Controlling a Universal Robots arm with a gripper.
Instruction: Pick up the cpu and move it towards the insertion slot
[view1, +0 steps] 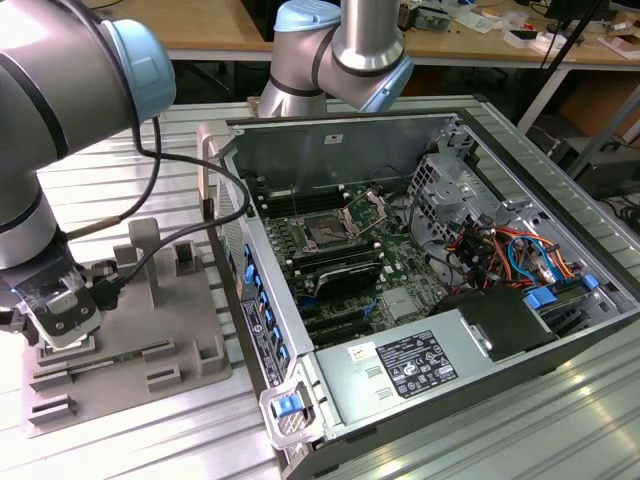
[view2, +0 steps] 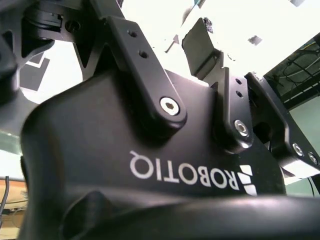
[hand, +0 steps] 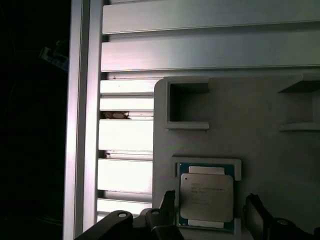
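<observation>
The cpu (hand: 206, 197), a small square chip with a silvery top, lies flat in a shallow framed seat on the grey plastic tray (hand: 260, 105). My gripper (hand: 210, 201) hangs open just above it, one dark finger (hand: 168, 207) on each side of the chip and small gaps between. In the exterior view the gripper (view1: 62, 322) is low over the tray (view1: 190, 335) at the exterior view's left. The insertion slot (view1: 325, 233), a square socket with a dark centre and its silver bracket raised, sits on the green board inside the open computer case.
The open case (view1: 430, 250) fills the exterior view's middle and right, with a power supply (view1: 415, 365), cables and a drive cage inside. Raised blocks (view1: 185, 255) stand on the tray. Slatted aluminium table (hand: 125, 135) lies beside the tray. My arm's cable (view1: 150, 170) drapes toward the case wall.
</observation>
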